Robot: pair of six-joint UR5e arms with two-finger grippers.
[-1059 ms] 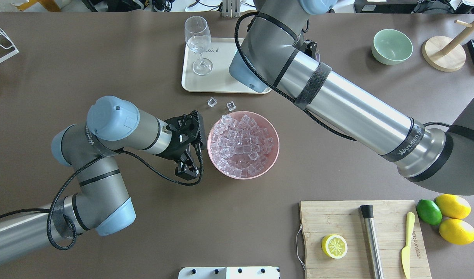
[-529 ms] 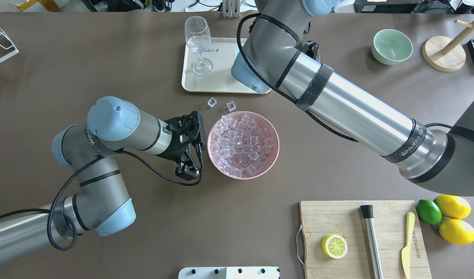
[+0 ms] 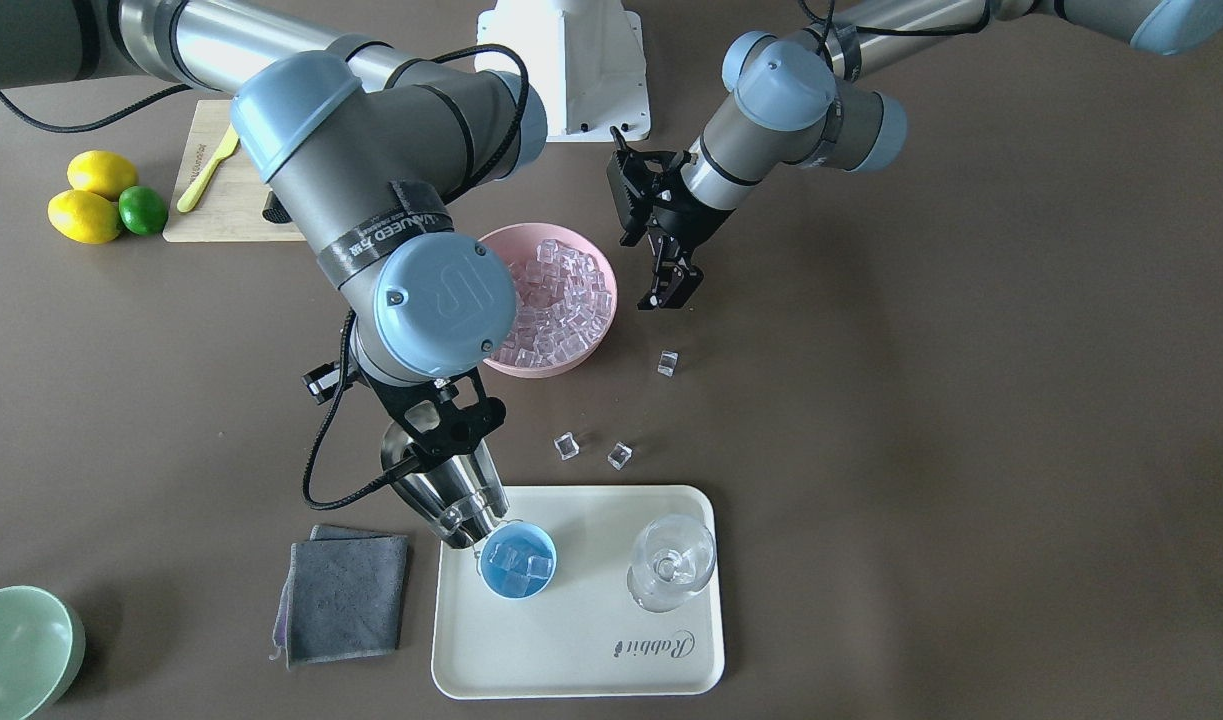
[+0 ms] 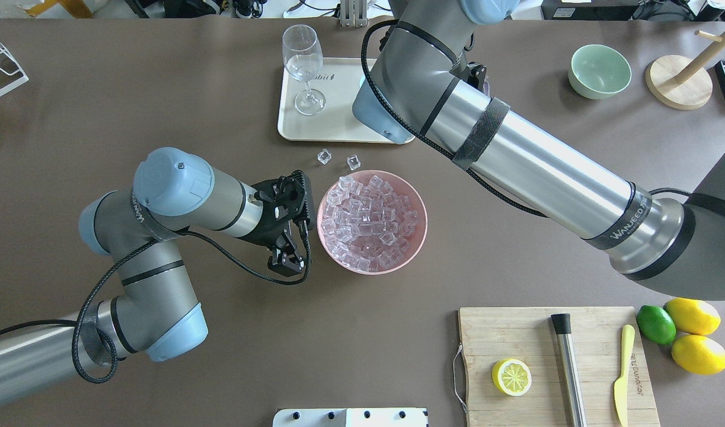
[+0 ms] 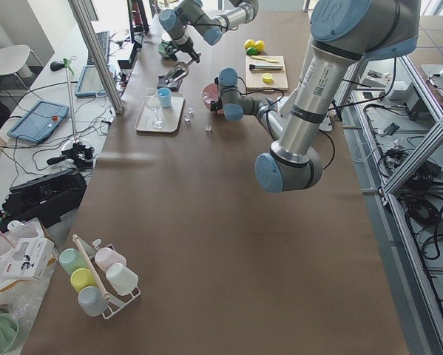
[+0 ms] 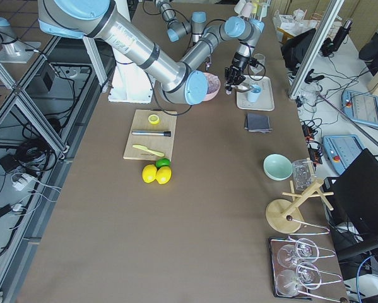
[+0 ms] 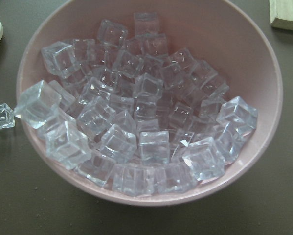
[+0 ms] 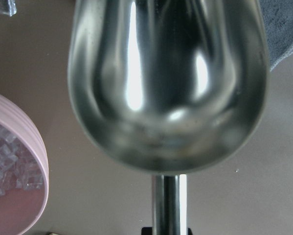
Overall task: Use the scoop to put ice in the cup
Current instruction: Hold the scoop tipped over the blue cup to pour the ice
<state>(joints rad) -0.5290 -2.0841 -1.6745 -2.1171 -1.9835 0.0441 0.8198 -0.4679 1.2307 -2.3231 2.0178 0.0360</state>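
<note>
Ice (image 3: 516, 558), a few cubes of it, sits in the cup (image 3: 517, 595), just ahead of and below the right gripper (image 3: 433, 432). The cup stands on the tray (image 3: 571, 680). That gripper is clamped on the rod of the scoop (image 3: 449, 495). Its fingers are mostly hidden under the wrist in the front view and cut off at the bottom edge of the wrist view. The scoop tilts down from the gripper with its mouth at the cup's rim; I cannot tell if they touch. In the right wrist view blurred steel fills most of the picture. Overhead, the right arm covers most of this gripper, the scoop and the cup.

The left gripper (image 3: 671, 297) hangs just beside the bowl (image 3: 551, 368), which is heaped with more ice. Its jaws are fully open and hold nothing. Loose cubes (image 3: 668, 363) lie nearby, one just past its tips and two farther off, between bowl and tray. The glass (image 3: 671, 562) stands on the tray beyond the cup. Both side views show the grippers too small to judge.
</note>
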